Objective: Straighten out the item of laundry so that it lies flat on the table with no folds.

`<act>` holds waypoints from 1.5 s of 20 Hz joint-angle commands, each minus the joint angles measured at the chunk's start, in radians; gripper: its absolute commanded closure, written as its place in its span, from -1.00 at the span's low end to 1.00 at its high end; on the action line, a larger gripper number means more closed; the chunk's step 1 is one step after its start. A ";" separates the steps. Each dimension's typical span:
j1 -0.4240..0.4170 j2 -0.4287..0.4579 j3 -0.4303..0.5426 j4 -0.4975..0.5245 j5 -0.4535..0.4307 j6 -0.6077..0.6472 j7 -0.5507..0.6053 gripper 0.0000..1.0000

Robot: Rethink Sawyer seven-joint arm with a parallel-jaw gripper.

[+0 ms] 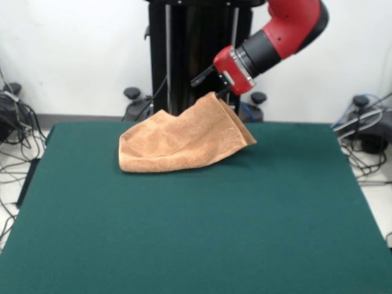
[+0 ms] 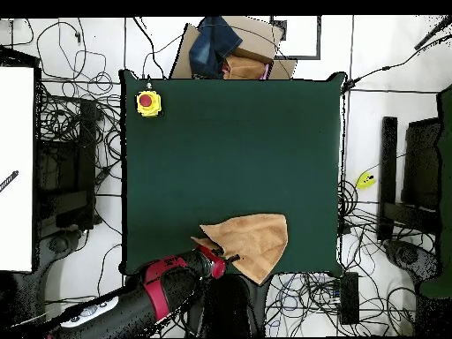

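Note:
The peach-orange towel [image 1: 177, 144] lies folded over on itself at the far side of the dark green table [image 1: 196, 233], close to the pedestal. One end is lifted off the table and hangs from my gripper [image 1: 218, 93], which is partly open. The rest of the towel slopes down to the left and rests on the table. In the overhead view the towel [image 2: 254, 240] sits near the table's bottom edge [image 2: 229, 159], with my gripper [image 2: 221, 261] at its lower left corner.
A yellow box with a red button [image 2: 148, 102] sits at the table's top left corner in the overhead view. A cardboard box with clothes [image 2: 231, 48] stands beyond the table's top edge. The black pedestal [image 1: 199, 55] stands behind the towel. Cables lie on the floor around the table.

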 commanded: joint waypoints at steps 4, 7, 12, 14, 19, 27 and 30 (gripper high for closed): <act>-0.004 0.029 0.059 -0.108 0.015 0.012 0.151 -1.00; -0.011 0.023 0.065 -0.105 0.009 0.005 0.145 -1.00; -0.056 0.024 0.085 -0.124 -0.007 -0.001 0.116 -1.00; -0.101 -0.009 0.102 -0.136 -0.036 0.004 0.076 -1.00; -0.114 -0.097 0.085 -0.156 -0.069 0.137 0.047 -1.00; -0.052 -0.086 0.053 -0.192 -0.068 0.218 0.109 -1.00; -0.045 -0.072 0.060 -0.194 -0.065 0.204 0.125 -1.00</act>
